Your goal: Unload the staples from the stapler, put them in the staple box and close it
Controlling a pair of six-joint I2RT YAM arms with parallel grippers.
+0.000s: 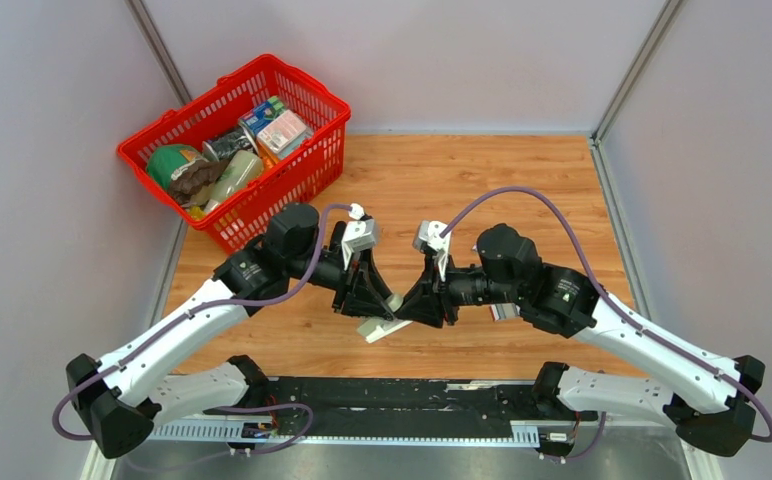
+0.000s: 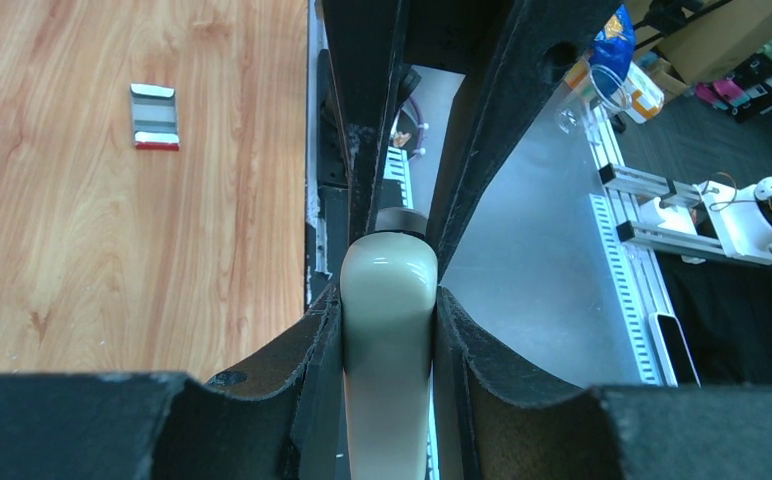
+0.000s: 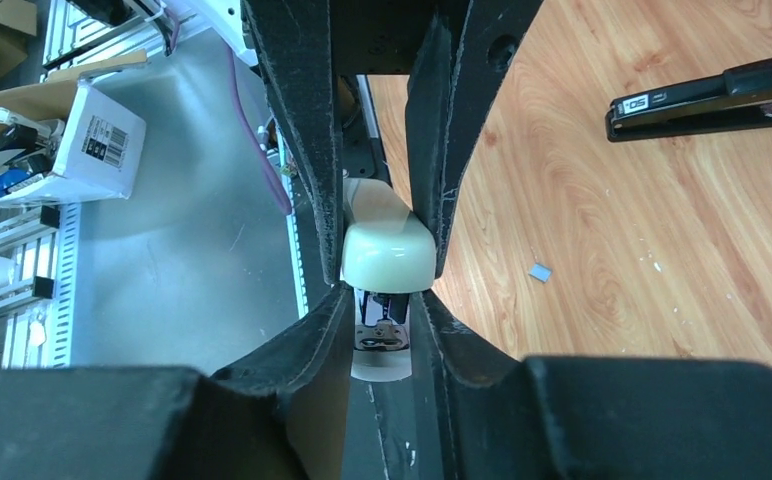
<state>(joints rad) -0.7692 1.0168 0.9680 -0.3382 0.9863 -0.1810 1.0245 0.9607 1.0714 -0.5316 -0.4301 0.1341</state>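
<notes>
The black stapler [image 3: 707, 100] lies shut on the wood at the upper right of the right wrist view, apart from both grippers. It does not show in the top view. A tiny silvery-grey piece [image 3: 540, 271], perhaps staples, lies on the wood near it. My left gripper [image 2: 389, 330] and right gripper [image 3: 382, 330] are both shut on a grey-beige rounded bar [image 1: 382, 328], from opposite ends, above the table's front edge. The bar [image 3: 387, 245] shows a metal part in a gap between its two halves.
A red basket [image 1: 297, 170] full of groceries stands at the back left. A small flat block with silvery bands and a red edge [image 2: 154, 117] lies on the wood; it shows by the right arm [image 1: 503, 312]. Grey walls close in three sides.
</notes>
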